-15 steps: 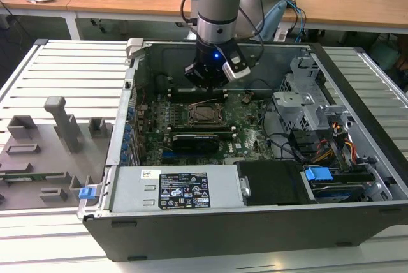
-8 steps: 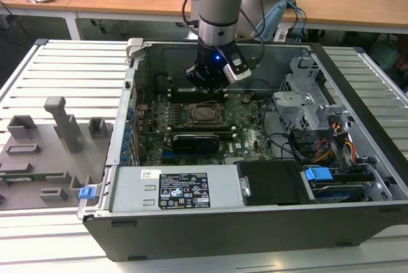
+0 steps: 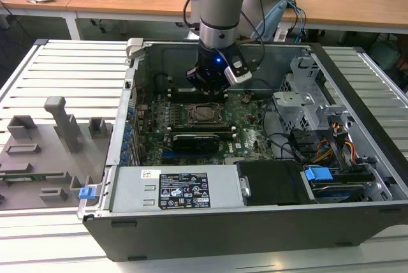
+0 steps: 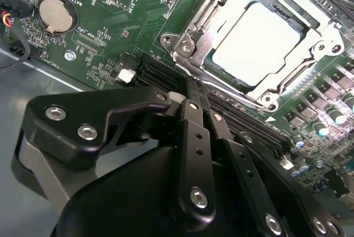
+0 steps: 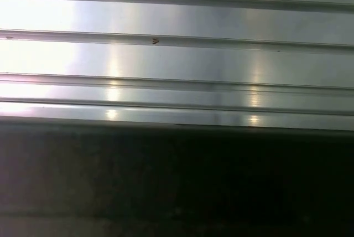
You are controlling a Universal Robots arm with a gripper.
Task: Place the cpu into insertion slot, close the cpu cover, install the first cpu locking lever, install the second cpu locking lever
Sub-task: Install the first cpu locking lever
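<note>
- While the open computer case [image 3: 255, 177] lies on the ribbed metal table [image 3: 64, 75], the arm [image 3: 220, 5] reaches down into it over the green motherboard [image 3: 191, 126].
- Gripper [image 4: 191, 90]: black linkages meet at the tip, fingers drawn together with nothing between them, hanging just beside the socket.
- Insertion slot [image 4: 215, 26]: near the board's middle.
- Cpu cover [image 4: 276, 90]: lowered flat, framing the chip.
- Cpu [image 4: 257, 40]: pale face seated in the slot, showing through the cover's window.

Ribbed metal surface [image 5: 177, 60] lit bright; dark panel [image 5: 177, 176] alongside.
</note>
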